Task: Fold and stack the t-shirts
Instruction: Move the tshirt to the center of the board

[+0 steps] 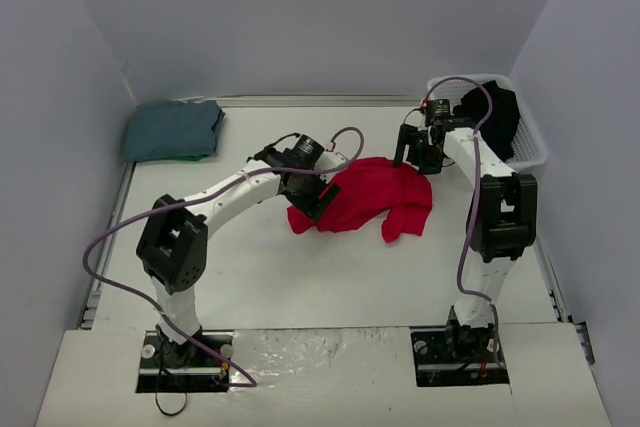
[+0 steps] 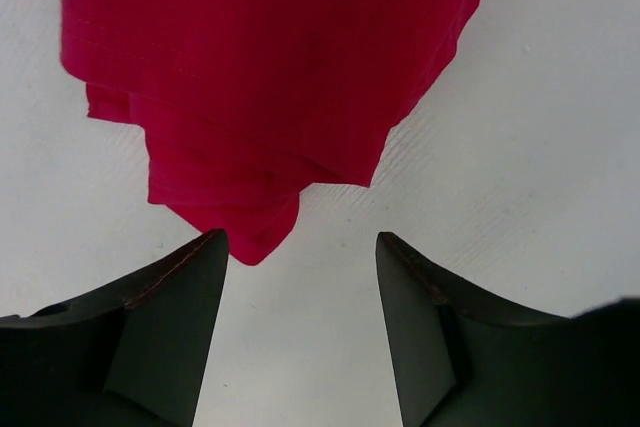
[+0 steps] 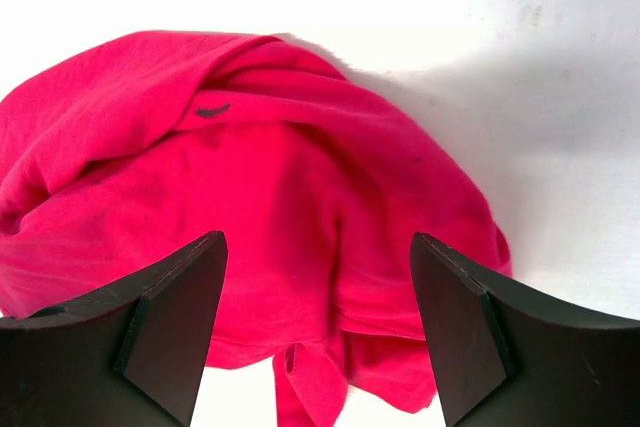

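Red shirt [image 1: 365, 195] lies crumpled at middle of table [image 1: 270, 277], not yet folded. Blue-grey shirt [image 1: 172, 130] folded far left; black shirt [image 1: 497, 117] in basket [image 1: 535, 152] far right. My left gripper [image 2: 300, 239] at red shirt's near-left corner, jaws partly apart, nothing between them. My right gripper [image 3: 318, 242] over far-right bunch, jaws apart, empty. I judge the step is spreading it flat: pinch single hem layers at opposite edges, avoid bunched folds, pull evenly and low.

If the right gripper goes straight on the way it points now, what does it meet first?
Most likely the red t-shirt: its bunched cloth lies right ahead of the open right gripper. How near is unclear.
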### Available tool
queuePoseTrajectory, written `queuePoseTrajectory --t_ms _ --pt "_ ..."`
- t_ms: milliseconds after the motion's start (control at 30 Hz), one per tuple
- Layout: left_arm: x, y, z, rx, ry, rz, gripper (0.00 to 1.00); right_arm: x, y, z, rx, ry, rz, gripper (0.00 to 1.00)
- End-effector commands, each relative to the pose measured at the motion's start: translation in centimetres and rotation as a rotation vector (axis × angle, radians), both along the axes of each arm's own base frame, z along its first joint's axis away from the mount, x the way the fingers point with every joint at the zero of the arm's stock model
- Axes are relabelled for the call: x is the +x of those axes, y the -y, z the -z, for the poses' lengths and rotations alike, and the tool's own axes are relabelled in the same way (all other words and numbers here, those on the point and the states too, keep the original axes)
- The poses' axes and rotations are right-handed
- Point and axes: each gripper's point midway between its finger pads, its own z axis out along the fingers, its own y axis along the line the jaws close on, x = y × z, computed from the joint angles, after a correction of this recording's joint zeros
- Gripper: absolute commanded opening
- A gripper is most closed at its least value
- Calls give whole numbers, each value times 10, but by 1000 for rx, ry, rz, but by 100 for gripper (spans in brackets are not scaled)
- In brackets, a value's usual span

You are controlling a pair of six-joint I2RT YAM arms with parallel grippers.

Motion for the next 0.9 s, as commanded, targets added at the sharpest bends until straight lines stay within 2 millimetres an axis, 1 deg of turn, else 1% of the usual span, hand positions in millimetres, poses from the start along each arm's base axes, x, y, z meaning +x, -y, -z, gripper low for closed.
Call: queuePoseTrajectory --t_ms 0,67,100,133,200,233,300,333,433,500,533,600,667,867 --pt "9 4 -8 31 39 3 59 7 -9 -9 34 20 -23 70" --pt "11 5 -1 46 29 -3 57 6 -8 -7 38 14 -28 70" --pt "13 6 -2 42 32 -5 53 6 -8 -6 37 14 -34 70" --pt "12 9 2 44 19 -1 52 5 -6 -5 38 8 -34 70" --pt "14 11 2 43 17 -2 51 4 -3 -3 40 5 -35 70" --pt "13 13 6 49 9 0 51 4 0 -2 46 2 -28 70" --pt "15 17 6 46 7 4 50 3 3 -2 51 0 -25 70" --pt "14 19 10 51 -3 4 50 3 6 -1 54 -1 -18 70" --pt "19 24 14 62 -6 2 49 3 7 -1 62 -3 -14 70" --pt "20 30 16 59 -13 8 47 1 7 1 70 -7 -13 70" --pt "21 32 16 54 -17 9 43 1 6 1 72 -7 -15 70" --pt "21 34 19 54 -30 16 42 1 6 1 74 -9 -15 70" --pt "21 35 22 54 -39 19 40 0 6 2 74 -11 -15 70" --pt "15 29 36 77 -57 16 38 -2 6 4 75 -15 -16 70"
